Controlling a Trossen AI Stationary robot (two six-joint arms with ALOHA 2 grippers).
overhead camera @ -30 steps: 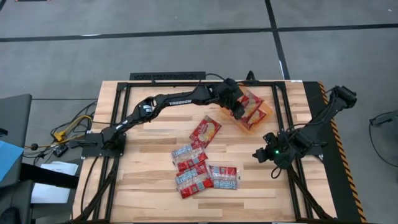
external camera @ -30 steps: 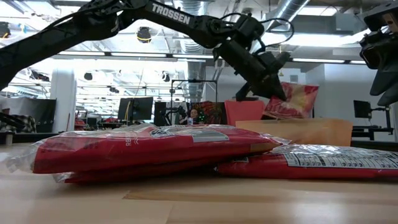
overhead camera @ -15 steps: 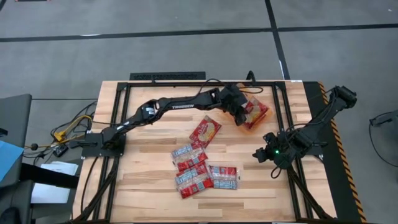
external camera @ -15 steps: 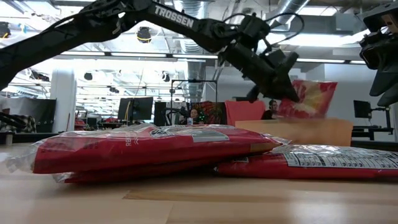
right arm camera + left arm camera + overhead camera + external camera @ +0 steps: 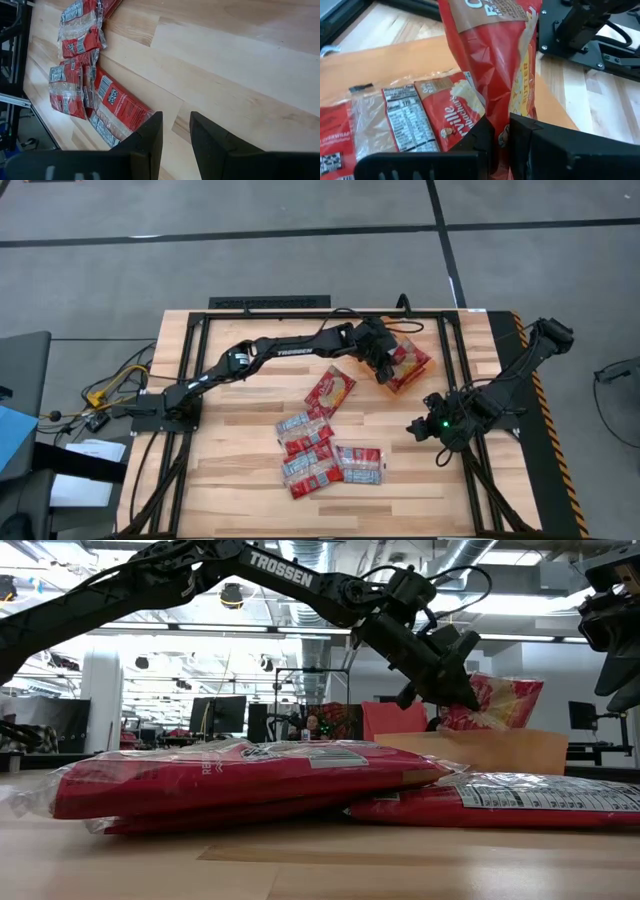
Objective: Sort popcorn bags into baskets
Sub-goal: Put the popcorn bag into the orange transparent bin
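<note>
My left gripper (image 5: 387, 362) reaches over the orange basket (image 5: 392, 383) at the table's far right and is shut on a red popcorn bag (image 5: 412, 357). In the low view the bag (image 5: 503, 700) stands slanted above the basket's wall (image 5: 480, 752). Another popcorn bag (image 5: 420, 117) lies flat inside the basket (image 5: 390, 62). Several more bags (image 5: 318, 448) lie flat on the wood at mid-table, one (image 5: 330, 390) nearer the basket. My right gripper (image 5: 418, 428) hangs at the right, open, with nothing between its fingers (image 5: 150, 137). My left gripper pinches the popcorn bag's near end (image 5: 502, 127) between its two fingers (image 5: 482, 137). The fingers come slanting down from the table's left. The bag stands up past them, tilted over the basket. Its lowest edge is hidden behind the basket's wall, so whether it rests there I cannot tell.
A black metal frame (image 5: 270, 303) runs along the table's far edge and down both sides. The right arm's base (image 5: 590, 30) stands at the table's right edge. Bare wood (image 5: 230, 470) lies left of the pile of bags.
My left gripper has gone a little toward the table's near edge and down over the basket, rolling as it went. The bag it holds has come along, stays held, and now leans more toward the right.
</note>
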